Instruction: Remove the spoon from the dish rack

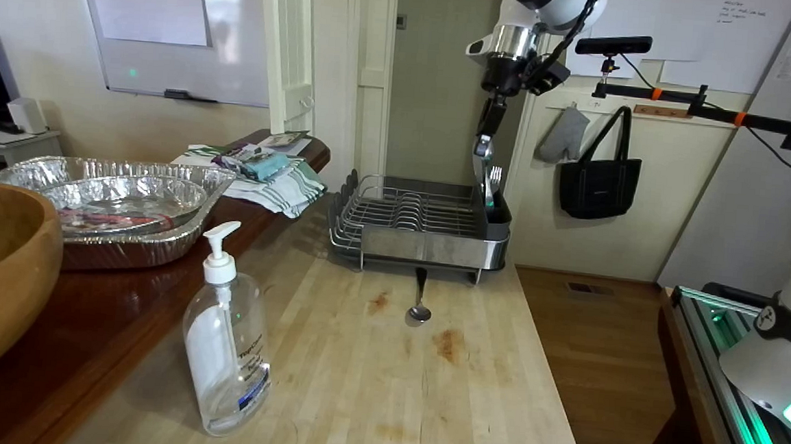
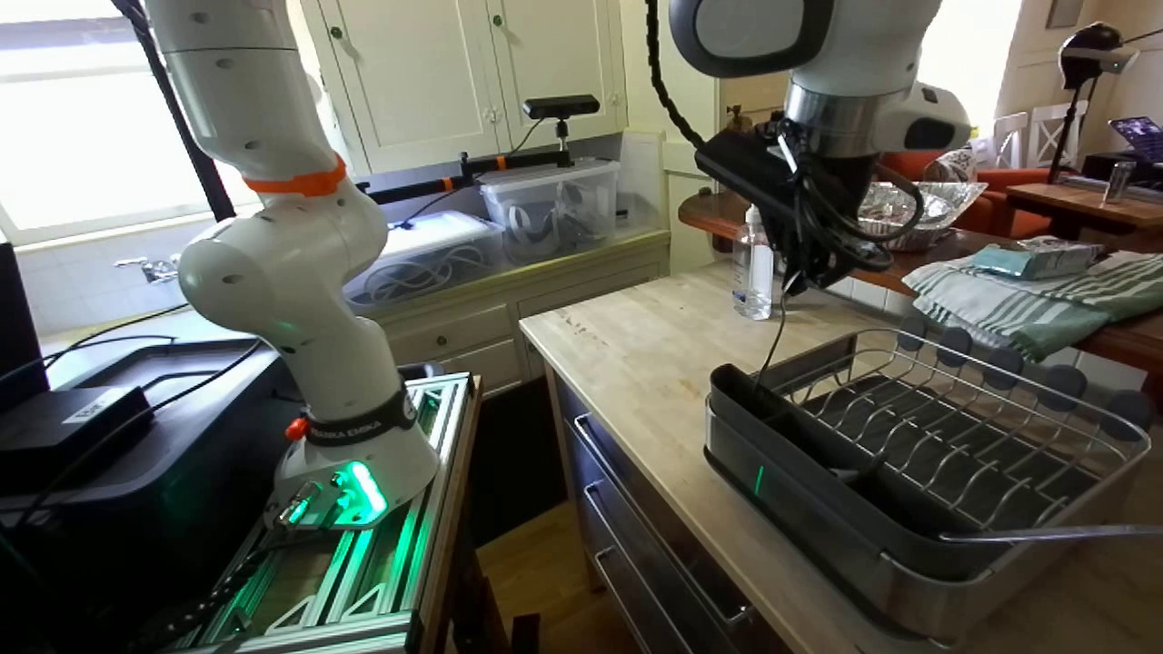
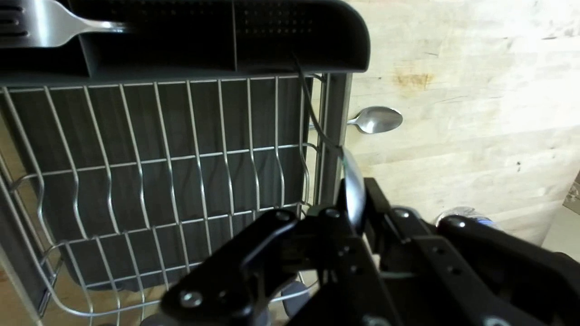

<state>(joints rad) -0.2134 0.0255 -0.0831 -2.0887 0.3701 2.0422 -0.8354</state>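
Bottle stands near left edge of the counter in an exterior view, dish rack at far end, loose spoon beside it; higher at right, the gripper pinches another spoon by its bowl, handle reaching into utensil holder

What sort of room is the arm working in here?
Most likely a kitchen, perhaps in a home: the dish rack stands on a wooden counter, and white cupboards with round knobs show in an exterior view.
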